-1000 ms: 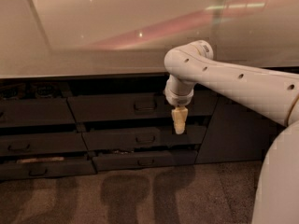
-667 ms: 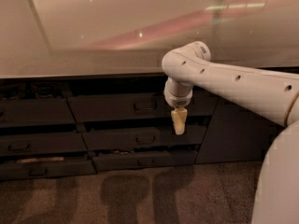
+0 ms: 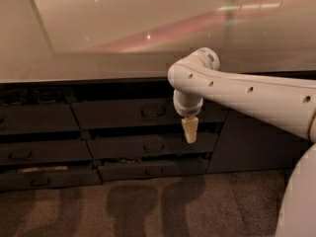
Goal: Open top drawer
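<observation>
The top drawer (image 3: 118, 115) is the widest dark grey front just under the counter, with its dark loop handle (image 3: 154, 111) at its centre. It sits about flush with the fronts around it. My gripper (image 3: 189, 131) hangs cream-tipped and pointing down from the white arm (image 3: 247, 95). It is a little right of the handle and slightly lower, in front of the drawer's bottom edge. It holds nothing that I can see.
Two shorter dark drawers, the middle one (image 3: 153, 146) and the bottom one (image 3: 154, 171), lie below. A left stack of dark fronts (image 3: 34, 120) stands beside them. A pale counter (image 3: 98, 58) overhangs everything. A plain dark panel (image 3: 247, 147) is at the right, and carpet (image 3: 148, 206) lies in front.
The arm's elbow has drifted slightly left and down; the gripper has stayed about in place. The drawers have not moved.
</observation>
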Tool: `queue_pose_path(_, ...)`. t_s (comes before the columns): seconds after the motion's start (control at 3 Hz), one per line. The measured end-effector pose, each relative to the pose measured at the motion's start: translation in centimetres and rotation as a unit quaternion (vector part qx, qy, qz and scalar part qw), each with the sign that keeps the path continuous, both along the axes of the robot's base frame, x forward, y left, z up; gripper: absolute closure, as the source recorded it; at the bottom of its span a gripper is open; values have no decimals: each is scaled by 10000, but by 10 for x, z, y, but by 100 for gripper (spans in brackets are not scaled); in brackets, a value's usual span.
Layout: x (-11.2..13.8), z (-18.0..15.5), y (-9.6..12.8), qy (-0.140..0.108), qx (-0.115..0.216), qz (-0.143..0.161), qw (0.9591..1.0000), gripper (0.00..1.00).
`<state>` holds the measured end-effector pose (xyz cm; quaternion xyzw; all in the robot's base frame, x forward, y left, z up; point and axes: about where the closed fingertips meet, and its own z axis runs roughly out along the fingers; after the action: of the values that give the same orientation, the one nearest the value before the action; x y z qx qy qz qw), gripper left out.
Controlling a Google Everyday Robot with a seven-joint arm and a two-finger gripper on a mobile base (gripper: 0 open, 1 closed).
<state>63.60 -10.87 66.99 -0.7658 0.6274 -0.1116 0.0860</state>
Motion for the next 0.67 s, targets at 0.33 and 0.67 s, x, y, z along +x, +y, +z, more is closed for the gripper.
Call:
queue_pose_path(0.33, 7, 1, -6, 20, 16, -69, 10000, 0)
queue_pose_path(0.67, 23, 9, -21, 40, 23, -261, 9996, 0)
